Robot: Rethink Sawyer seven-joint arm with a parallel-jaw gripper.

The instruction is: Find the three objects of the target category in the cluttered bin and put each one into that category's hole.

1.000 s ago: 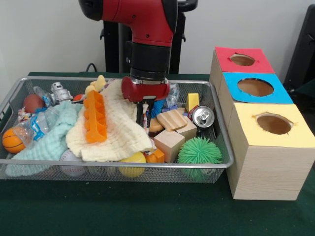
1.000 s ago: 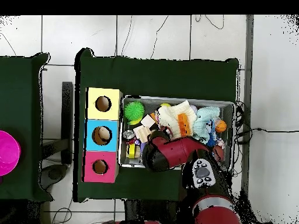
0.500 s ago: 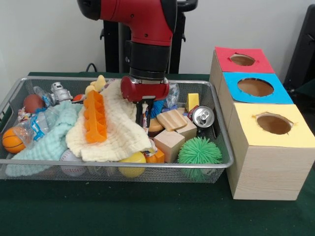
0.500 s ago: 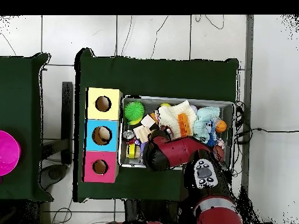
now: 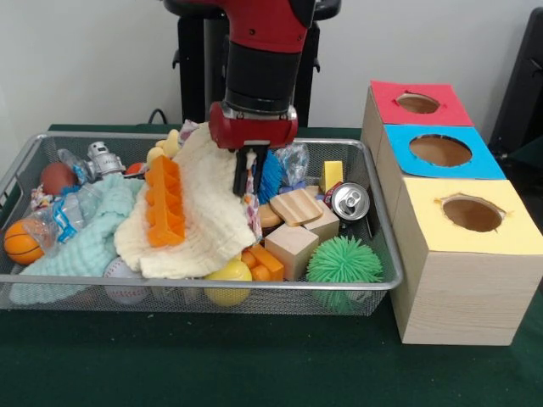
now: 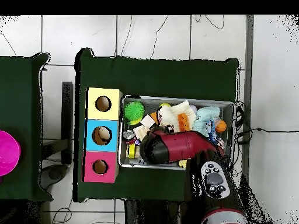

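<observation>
Arm vertical, end effector pointing down, fingers seemingly closed

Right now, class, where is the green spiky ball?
In the front view, the green spiky ball sits in the wire bin's near right corner, beside a wooden block and below the can.

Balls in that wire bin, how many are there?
At least 6 visible: orange ball and brown ball at left, white baseball, yellow ball and green spiky ball along the front, blue spiky ball behind the gripper. Cloths may hide others.

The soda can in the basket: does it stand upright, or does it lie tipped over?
Tipped. The soda can lies on its side among the wooden blocks, its silver top with the pull tab facing the front camera.
</observation>
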